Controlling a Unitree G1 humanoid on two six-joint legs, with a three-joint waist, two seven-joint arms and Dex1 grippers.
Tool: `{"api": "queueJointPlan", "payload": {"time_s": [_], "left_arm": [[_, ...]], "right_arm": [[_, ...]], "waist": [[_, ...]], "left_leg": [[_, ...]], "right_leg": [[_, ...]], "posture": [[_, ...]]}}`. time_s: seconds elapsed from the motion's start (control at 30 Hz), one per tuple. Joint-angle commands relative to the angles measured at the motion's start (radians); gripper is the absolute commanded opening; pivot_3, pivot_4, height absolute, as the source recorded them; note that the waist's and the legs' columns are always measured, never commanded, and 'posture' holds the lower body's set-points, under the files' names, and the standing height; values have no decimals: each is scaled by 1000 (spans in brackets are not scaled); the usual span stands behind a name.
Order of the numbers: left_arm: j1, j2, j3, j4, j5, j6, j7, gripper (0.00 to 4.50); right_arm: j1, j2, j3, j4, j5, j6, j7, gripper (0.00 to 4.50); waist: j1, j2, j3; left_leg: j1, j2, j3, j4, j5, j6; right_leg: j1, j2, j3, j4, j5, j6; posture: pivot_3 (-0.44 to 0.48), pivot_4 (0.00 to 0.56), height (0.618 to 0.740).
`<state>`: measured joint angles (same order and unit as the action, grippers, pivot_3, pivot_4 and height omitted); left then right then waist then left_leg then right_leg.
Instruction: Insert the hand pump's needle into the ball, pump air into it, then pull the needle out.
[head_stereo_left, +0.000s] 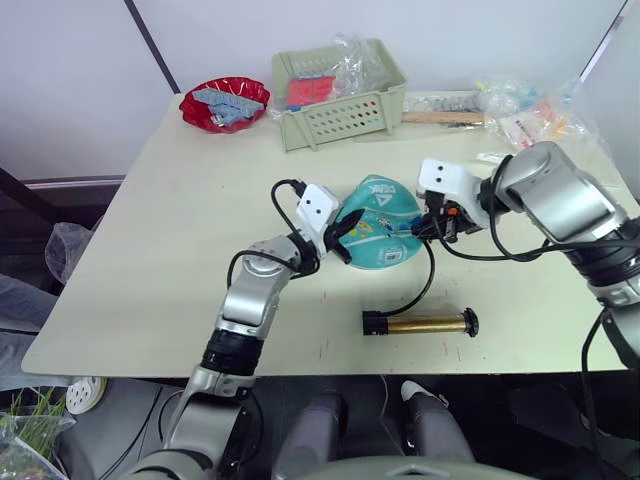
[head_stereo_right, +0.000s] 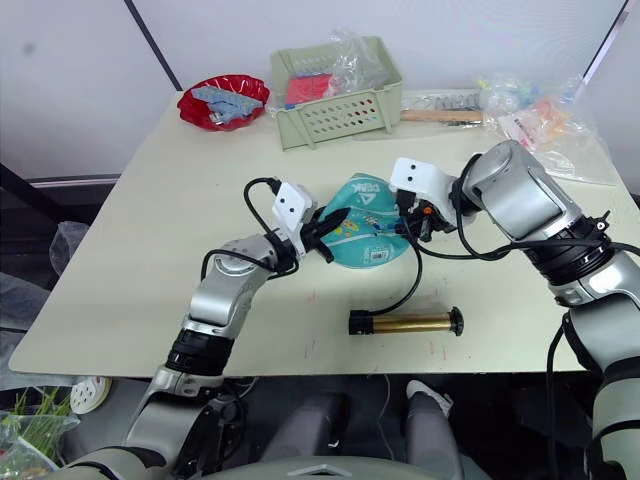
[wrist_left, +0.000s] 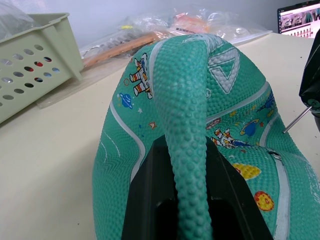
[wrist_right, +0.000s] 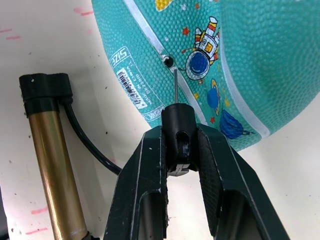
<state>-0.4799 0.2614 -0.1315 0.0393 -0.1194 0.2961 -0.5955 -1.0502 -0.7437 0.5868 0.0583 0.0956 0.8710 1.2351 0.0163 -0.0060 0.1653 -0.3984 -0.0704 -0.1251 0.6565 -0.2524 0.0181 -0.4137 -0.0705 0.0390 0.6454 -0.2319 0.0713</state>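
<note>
A limp, partly deflated teal rubber ball (head_stereo_left: 378, 236) with white stripes, small cartoon prints and a white triangle logo is seen lying near the middle of the pale beige counter (head_stereo_left: 150, 270). It is flanked by the two arms.

On the ball's left side, the left gripper (head_stereo_left: 340, 237) is pressed against the rubber. In the left wrist view a raised fold of the pebbled teal skin is seen pinched between its two black jaws, which are closed onto that fold.

On the ball's right side, the right gripper (wrist_right: 179, 150) is held just beside the ball. Its jaws are clamped on the small black fitting at the end of the thin black hose. From that fitting the thin metal needle (wrist_right: 175, 87) is pointed at the small dark valve hole (wrist_right: 168, 61) on a white stripe; the tip is seen a little short of the hole, still outside the ball.

The slim gold-bronze hand pump (head_stereo_left: 420, 323) with black end caps is lying flat on the counter in front of the ball, nearer the robot, apart from both grippers. Its black hose (head_stereo_left: 424, 285) is curved up from one end cap toward the right gripper.

At the far edge of the counter a pale green perforated plastic basket (head_stereo_left: 340, 115) holding packets is placed, with a red bowl (head_stereo_left: 225, 103) to its left and clear plastic bags (head_stereo_left: 530, 115) to its right.
</note>
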Motion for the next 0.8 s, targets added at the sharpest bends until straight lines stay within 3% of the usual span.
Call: {"api": "queueJointPlan", "payload": {"time_s": [0.03, 0.8], "left_arm": [[14, -1, -38, 8, 11, 5, -18, 2], [27, 2, -38, -3, 9, 16, -19, 2]], "right_arm": [[-17, 18, -4, 6, -27, -31, 7, 329], [21, 71, -5, 10, -110, -84, 36, 329]], "waist": [[-1, 0, 0], [-3, 0, 0]], "left_leg": [[0, 0, 0, 0, 0, 0], [0, 0, 0, 0, 0, 0]], "right_leg": [[0, 0, 0, 0, 0, 0], [0, 0, 0, 1, 0, 0]], "posture": [[0, 150, 740], [0, 150, 740]]}}
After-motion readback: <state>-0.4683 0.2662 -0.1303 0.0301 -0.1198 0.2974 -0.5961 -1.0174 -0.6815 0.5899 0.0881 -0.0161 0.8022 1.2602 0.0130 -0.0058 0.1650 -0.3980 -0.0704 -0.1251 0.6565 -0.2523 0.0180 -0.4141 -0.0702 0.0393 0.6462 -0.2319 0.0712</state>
